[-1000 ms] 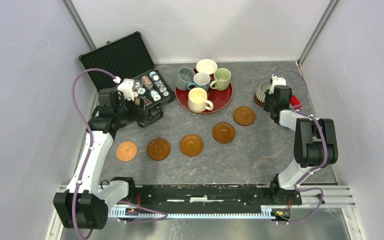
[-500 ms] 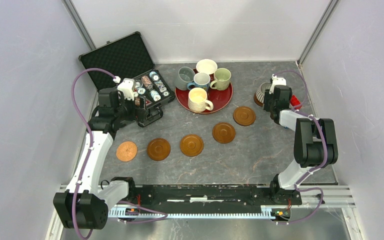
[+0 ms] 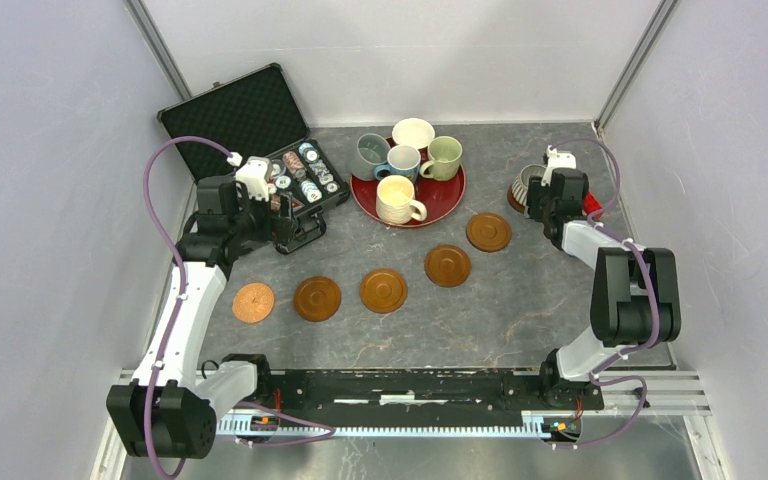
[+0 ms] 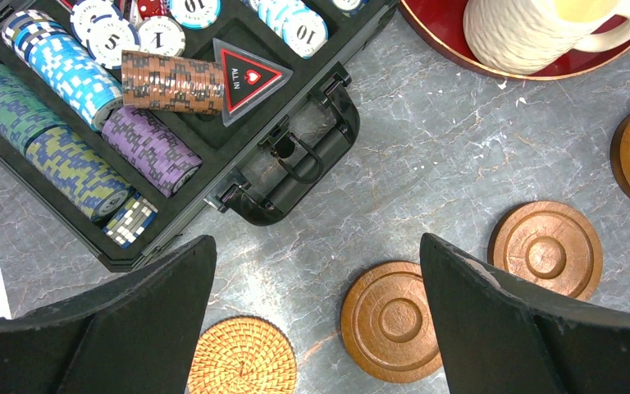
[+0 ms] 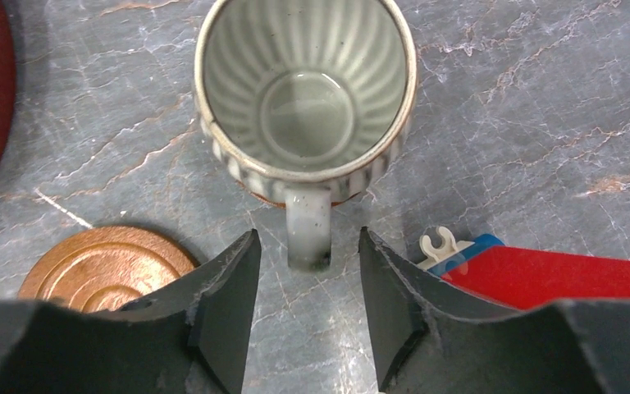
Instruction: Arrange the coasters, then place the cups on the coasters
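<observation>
Five coasters lie in an arc, from the lighter woven one [image 3: 253, 302] [image 4: 242, 357] to the far-right one [image 3: 488, 231] [image 5: 102, 267]. The ribbed grey-white cup [image 3: 525, 185] [image 5: 306, 90] stands upright on another brown coaster [image 5: 262, 194] at the back right. My right gripper [image 3: 537, 203] [image 5: 308, 238] is open, its fingers either side of the cup's handle [image 5: 308, 230] without touching it. Several cups stand on the red tray [image 3: 450, 203], the cream-yellow one [image 3: 397, 199] [image 4: 533, 29] nearest. My left gripper [image 3: 290, 222] [image 4: 316, 245] hangs wide open and empty above the table beside the case.
An open black case of poker chips [image 3: 295, 180] [image 4: 90, 123] sits at the back left, its handle toward the coasters. A red and blue object [image 3: 590, 205] [image 5: 558, 275] lies just right of the right gripper. Grey walls enclose the table on three sides.
The right gripper's jaws have spread apart and let go of the ribbed cup's handle; the cup stays on its coaster. The left arm has not moved.
</observation>
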`<state>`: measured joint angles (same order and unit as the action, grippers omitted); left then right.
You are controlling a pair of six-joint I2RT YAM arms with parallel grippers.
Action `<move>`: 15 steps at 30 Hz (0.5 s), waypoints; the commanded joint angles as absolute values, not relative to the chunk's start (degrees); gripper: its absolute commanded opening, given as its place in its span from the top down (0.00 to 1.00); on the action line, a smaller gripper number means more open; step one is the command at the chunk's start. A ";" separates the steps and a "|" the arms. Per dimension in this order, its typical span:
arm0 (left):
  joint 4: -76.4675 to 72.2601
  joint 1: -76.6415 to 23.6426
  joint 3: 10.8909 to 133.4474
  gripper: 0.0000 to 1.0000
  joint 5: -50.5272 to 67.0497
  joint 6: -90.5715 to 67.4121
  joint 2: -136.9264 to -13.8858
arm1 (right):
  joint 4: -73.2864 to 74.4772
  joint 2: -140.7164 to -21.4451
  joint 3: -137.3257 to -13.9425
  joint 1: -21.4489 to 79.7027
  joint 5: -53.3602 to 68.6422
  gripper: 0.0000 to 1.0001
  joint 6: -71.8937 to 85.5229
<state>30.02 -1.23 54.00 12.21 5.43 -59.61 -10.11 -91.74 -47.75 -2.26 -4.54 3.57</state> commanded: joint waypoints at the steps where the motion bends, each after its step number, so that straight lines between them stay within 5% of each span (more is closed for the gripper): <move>1: 28.39 -0.96 54.05 0.00 13.34 3.28 -58.71 | -4.61 -87.77 -49.77 -2.31 -0.91 0.44 3.09; 15: 28.21 -0.94 53.68 0.00 14.02 3.00 -58.87 | 0.88 -90.21 -55.46 -1.32 8.20 0.56 2.61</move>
<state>29.91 -1.19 53.98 12.62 5.41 -59.61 1.28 -88.20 -50.81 -1.80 5.45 2.87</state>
